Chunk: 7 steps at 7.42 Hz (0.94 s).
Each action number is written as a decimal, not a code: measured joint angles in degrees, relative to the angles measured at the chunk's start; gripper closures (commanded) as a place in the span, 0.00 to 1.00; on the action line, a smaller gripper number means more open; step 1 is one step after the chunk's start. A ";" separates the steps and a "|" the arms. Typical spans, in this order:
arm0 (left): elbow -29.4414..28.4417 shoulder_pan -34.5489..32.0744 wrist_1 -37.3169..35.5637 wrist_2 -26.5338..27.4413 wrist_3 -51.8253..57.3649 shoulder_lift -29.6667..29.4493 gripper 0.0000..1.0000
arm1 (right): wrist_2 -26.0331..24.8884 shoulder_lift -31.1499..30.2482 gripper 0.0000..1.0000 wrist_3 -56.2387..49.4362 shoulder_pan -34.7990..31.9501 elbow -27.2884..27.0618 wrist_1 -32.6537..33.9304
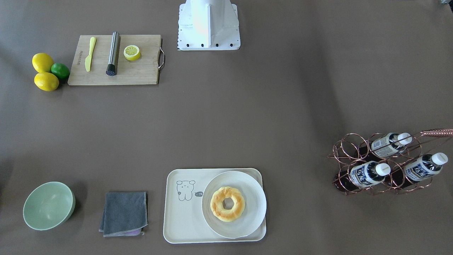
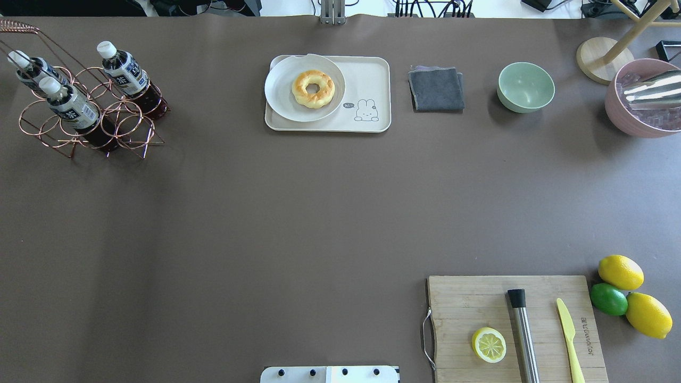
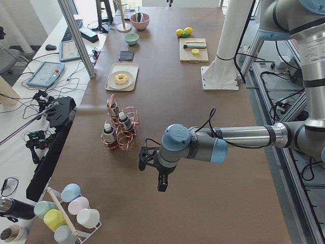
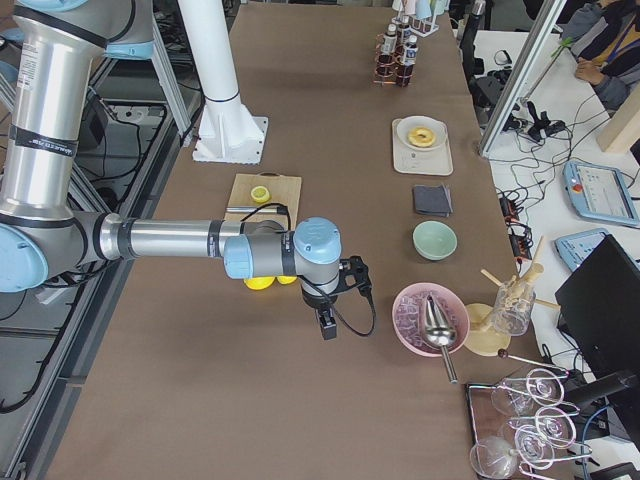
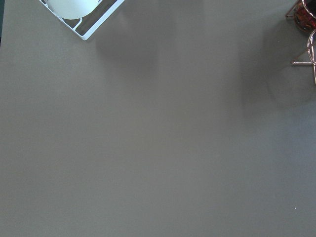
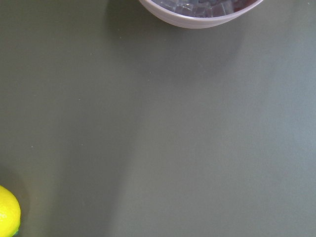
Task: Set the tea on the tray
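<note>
Three tea bottles (image 1: 391,144) (image 1: 368,173) (image 1: 424,166) with white caps stand in a copper wire rack (image 1: 345,156); they also show in the overhead view (image 2: 125,66) (image 2: 69,101) (image 2: 29,66). The cream tray (image 1: 184,219) (image 2: 367,74) with the line-drawn bear holds a round white plate (image 1: 254,198) with a doughnut (image 1: 227,203). My left gripper (image 3: 161,183) hangs above the table beside the rack, apart from it; I cannot tell if it is open. My right gripper (image 4: 326,325) hovers near the lemons at the other end; I cannot tell its state.
A wooden cutting board (image 2: 479,298) carries a lemon half (image 2: 489,344), a steel tube and a yellow knife. Two lemons and a lime (image 2: 608,298) lie beside it. A grey cloth (image 2: 436,88), a green bowl (image 2: 525,86) and a pink bowl (image 2: 638,119) stand past the tray.
</note>
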<state>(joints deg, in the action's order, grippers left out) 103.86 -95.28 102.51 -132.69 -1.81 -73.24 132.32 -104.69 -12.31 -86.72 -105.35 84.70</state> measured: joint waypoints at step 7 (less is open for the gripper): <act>-1.36 0.25 3.60 -0.01 0.00 -0.13 0.03 | 0.58 0.23 0.00 0.05 0.06 0.45 0.17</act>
<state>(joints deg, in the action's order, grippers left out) 102.50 -95.03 106.10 -132.70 -1.81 -73.37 132.90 -104.47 -12.26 -86.66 -104.90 84.87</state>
